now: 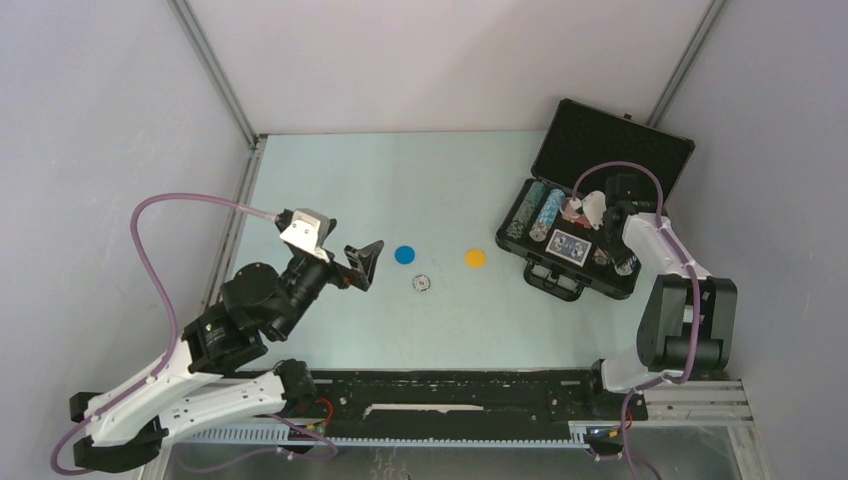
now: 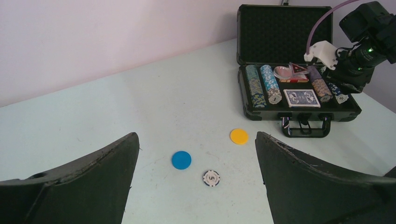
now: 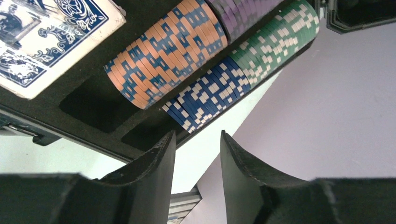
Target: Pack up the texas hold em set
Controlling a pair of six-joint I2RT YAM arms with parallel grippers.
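Observation:
The black briefcase (image 1: 556, 279) lies open at the table's right, its foam lid (image 2: 275, 32) up. Inside are rows of striped poker chips (image 2: 254, 86), a blue card deck (image 2: 302, 98) and a red triangle (image 2: 299, 70). My right gripper (image 3: 198, 133) hangs open and empty over the case's near right corner, just past the blue chip row (image 3: 210, 95) and the orange row (image 3: 168, 51). On the table lie a blue disc (image 2: 181, 159), a yellow disc (image 2: 239, 136) and a single white chip (image 2: 211, 178). My left gripper (image 2: 197, 135) is wide open above them, holding nothing.
Pale walls and aluminium frame posts (image 1: 215, 70) close in the table on three sides. A black rail (image 1: 450, 385) runs along the near edge between the arm bases. The case's handle (image 2: 306, 128) sticks out toward the table's near edge.

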